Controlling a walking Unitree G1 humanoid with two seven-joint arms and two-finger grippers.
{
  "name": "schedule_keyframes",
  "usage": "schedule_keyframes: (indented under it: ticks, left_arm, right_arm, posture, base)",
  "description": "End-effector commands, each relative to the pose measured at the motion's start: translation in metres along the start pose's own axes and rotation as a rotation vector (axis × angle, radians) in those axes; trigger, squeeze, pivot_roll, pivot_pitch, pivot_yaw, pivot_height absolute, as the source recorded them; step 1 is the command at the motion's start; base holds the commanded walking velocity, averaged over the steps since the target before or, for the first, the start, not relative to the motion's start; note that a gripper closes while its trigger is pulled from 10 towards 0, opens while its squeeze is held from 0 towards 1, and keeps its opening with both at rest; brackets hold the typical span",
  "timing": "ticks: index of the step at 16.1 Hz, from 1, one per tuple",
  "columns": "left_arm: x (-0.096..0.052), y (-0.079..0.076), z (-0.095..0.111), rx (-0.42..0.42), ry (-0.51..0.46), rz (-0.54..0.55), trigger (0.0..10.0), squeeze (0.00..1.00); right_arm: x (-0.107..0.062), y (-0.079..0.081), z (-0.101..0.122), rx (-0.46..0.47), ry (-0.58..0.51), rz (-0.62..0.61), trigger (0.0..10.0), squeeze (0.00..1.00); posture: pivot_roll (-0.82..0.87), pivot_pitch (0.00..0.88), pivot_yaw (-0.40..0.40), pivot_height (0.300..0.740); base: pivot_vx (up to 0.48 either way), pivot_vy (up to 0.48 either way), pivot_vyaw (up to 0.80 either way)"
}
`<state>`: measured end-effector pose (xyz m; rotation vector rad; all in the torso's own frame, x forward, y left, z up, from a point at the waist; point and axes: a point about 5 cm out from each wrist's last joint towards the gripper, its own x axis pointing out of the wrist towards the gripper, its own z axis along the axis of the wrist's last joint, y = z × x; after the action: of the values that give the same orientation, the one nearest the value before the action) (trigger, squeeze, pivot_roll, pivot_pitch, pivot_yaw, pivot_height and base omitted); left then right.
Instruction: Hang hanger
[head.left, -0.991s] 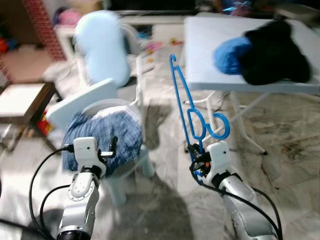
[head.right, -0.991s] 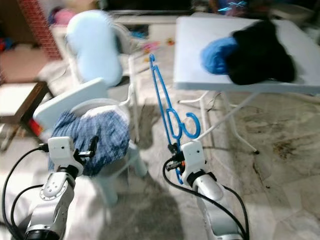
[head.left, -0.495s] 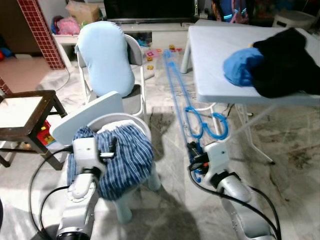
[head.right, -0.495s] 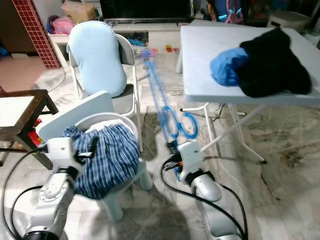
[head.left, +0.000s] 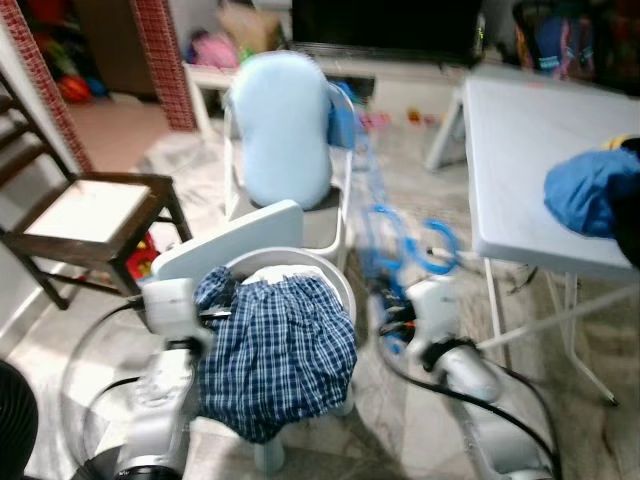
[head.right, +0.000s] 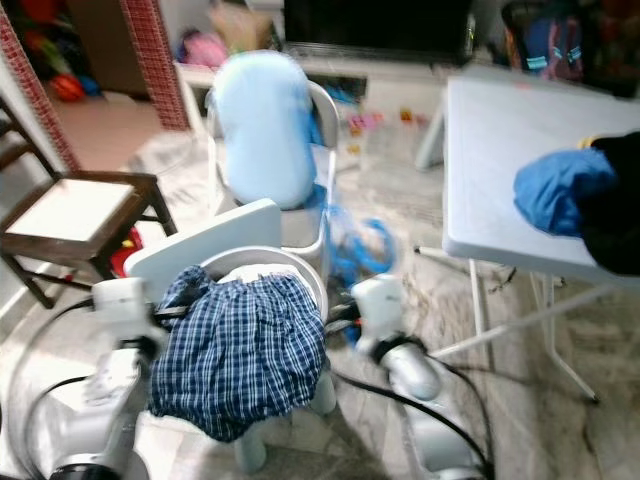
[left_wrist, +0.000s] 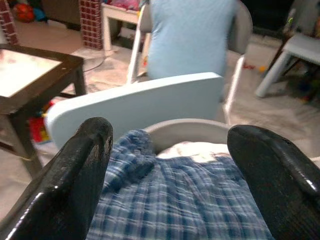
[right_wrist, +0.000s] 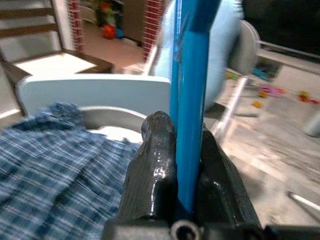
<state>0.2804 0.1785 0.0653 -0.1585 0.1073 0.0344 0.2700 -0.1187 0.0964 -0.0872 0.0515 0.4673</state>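
Observation:
A blue plastic hanger (head.left: 398, 235) stands upright and blurred in front of me, its hook (head.left: 436, 246) curling to the right. My right gripper (head.left: 392, 318) is shut on its lower bar; in the right wrist view the blue bar (right_wrist: 189, 85) runs up between the black fingers (right_wrist: 159, 150). My left gripper (left_wrist: 167, 150) is open with nothing between its fingers, low on the left beside a blue plaid shirt (head.left: 282, 352). The shirt is draped over a round tub on a small light-blue chair (head.left: 226, 236).
A folding chair with a light-blue cover (head.left: 284, 125) stands behind the small chair. To the left is a dark wooden chair (head.left: 92, 208). A white folding table (head.left: 518, 150) on the right holds a blue garment (head.left: 590, 190) and a black one (head.right: 616, 205).
The whole picture has slid to the right, so the camera has turned left. The hanger stays in my right gripper, and the left gripper stays open.

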Motion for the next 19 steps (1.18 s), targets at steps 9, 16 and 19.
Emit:
schedule_keyframes:
  ticks: [9,16,19]
  left_arm:
    - [-0.0006,-0.0108,0.0012,-0.014,-0.004,-0.038,10.0,0.0]
    - [-0.0008,-0.0118,0.0003,-0.018,-0.001,-0.038,10.0,0.0]
    - [-0.0019,-0.0098,0.002,-0.016,-0.009,-0.038,10.0,0.0]
  right_arm:
    - [-0.0021,-0.0035,0.0014,-0.034,-0.007,0.009,10.0,0.0]
    - [-0.0035,-0.0036,0.001,-0.035,-0.007,0.009,10.0,0.0]
    - [-0.0029,-0.0046,0.0019,-0.035,-0.011,-0.001,10.0,0.0]
  posture:
    - [-0.05,0.032,0.001,0.74]
    - [-0.06,0.035,0.002,0.74]
    - [-0.06,0.035,0.004,0.74]
  base:
    - [0.146,-0.19,0.29]
    - [0.232,-0.318,0.61]
    - [0.169,-0.081,0.51]
